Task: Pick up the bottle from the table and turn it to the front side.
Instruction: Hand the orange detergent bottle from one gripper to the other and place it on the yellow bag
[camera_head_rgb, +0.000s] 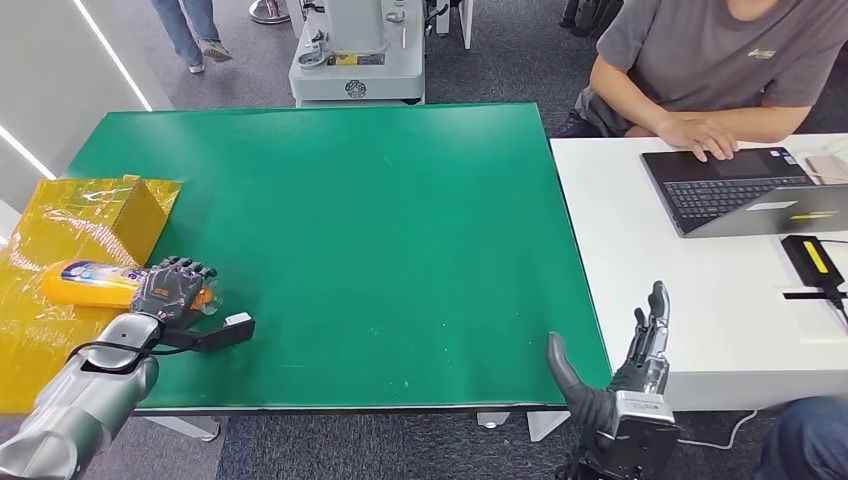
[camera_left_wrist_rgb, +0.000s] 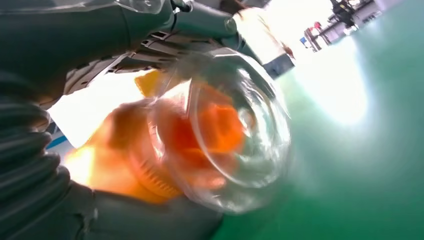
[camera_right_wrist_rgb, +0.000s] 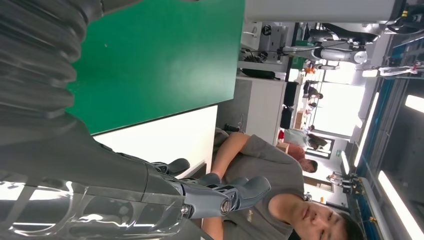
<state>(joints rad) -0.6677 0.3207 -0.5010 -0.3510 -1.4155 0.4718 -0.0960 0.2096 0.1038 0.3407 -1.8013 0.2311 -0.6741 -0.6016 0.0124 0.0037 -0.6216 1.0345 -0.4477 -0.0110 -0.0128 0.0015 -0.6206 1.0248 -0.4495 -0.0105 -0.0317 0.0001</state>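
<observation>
While the left hand lies over the near left corner of the green counter, its dark fingers are open over the neck end of the bottle, not gripping it. That bottle is yellow-orange with a blue and white label, and it lies on its side under the fingers, its body stretching away from them toward the counter's left edge, resting on a crinkled yellow plastic sheet. From the left wrist, the bottle's clear cap and orange top sit right against the palm, with the thick grey thumb on one side and the darker fingers over the other. Just beyond the fingers, farther back on the sheet, stands a small yellow box. Well apart from all this, the right hand hovers at the near edge where the green counter meets a white counter; its fingers are straight and spread, the thumb held out to the side, holding nothing. Beyond those fingers, at the far side of the white counter, a person in a grey shirt sits with a hand on a laptop, and a black and yellow device lies just beside the laptop.
</observation>
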